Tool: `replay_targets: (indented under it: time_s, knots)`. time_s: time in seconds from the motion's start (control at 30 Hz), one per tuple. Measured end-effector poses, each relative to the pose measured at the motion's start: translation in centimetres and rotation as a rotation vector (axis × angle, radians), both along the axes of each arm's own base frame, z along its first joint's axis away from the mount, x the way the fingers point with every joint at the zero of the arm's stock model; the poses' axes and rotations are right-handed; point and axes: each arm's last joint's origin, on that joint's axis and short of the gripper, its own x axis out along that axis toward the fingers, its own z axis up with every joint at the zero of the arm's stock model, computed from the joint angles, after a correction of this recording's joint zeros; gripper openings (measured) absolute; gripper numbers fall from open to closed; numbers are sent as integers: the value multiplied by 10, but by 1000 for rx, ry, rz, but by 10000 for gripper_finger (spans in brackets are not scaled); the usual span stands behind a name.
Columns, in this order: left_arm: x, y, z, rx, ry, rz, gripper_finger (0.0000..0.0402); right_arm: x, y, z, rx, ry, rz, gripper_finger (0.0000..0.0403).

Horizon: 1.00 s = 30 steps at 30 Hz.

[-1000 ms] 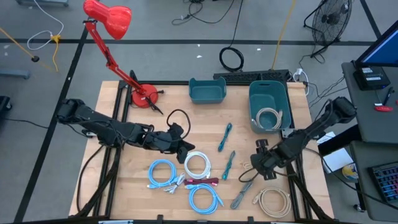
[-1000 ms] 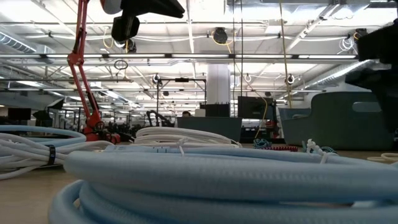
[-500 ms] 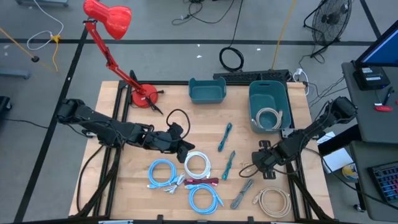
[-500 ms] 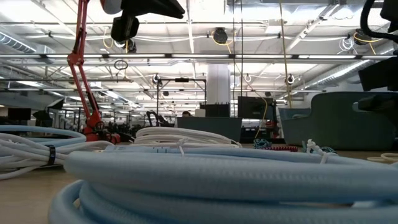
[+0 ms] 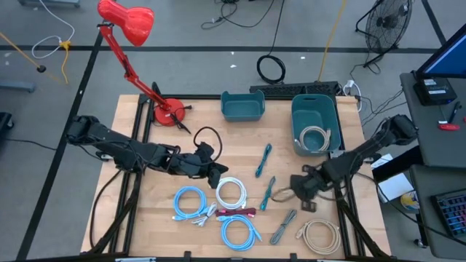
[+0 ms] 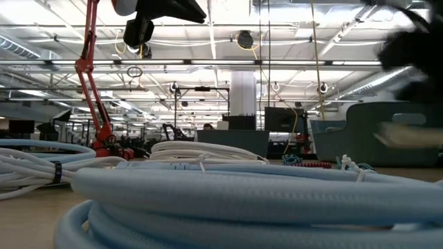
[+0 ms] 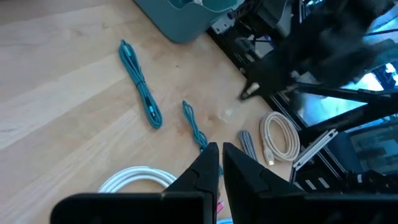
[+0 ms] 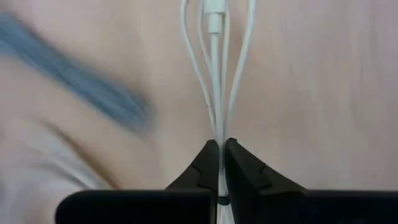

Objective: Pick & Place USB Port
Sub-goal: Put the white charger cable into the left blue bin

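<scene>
My right gripper (image 5: 295, 186) is over the table's right half, shut on a thin white USB cable (image 8: 215, 74) folded into a narrow bundle. A white plug (image 8: 214, 22) shows at the bundle's far end. The bundle is hidden under the gripper in the high view (image 5: 282, 193). My left gripper (image 5: 220, 175) is shut and empty above a white coil (image 5: 231, 192) near the table's middle. Its fingertips show closed in the left wrist view (image 7: 219, 149). Two teal bins (image 5: 242, 106) (image 5: 314, 109) stand at the far edge. The right one holds a coiled white cable (image 5: 315, 138). My right gripper pinches the bundle's several strands (image 8: 216, 127) between its two fingertips, by the black tie. The fingers lie along the bundle. The bundle reaches straight out ahead of the fingers above the wood. I cannot tell whether it is lifted clear.
Blue coils (image 5: 191, 202) (image 5: 239, 233), a red-wrapped cable (image 5: 234, 213), a grey cable (image 5: 282, 227) and a beige coil (image 5: 319, 236) lie near the front edge. Another teal cable (image 5: 263, 160) lies mid-table. A red desk lamp (image 5: 167, 113) stands at the far left.
My right gripper has hardly moved but has shut on the white cable bundle, which is still near the grey cable.
</scene>
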Motion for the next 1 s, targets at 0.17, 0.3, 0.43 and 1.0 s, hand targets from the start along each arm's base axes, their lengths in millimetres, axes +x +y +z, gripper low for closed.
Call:
replay_targets:
  time_s: [0.17,0.3,0.43,1.0]
  knots:
    - [0,0,0,7,2,-4,24,34,-21,55,-38,-148,-82,2]
    - [0,-1,-1,17,11,-39,24,62,-50,83,-118,-218,-128,1]
    - [-1,-1,-2,24,29,-87,24,99,-92,92,-186,-237,-171,1]
    - [-78,36,47,183,88,-118,24,195,-267,86,-341,-245,-212,0]
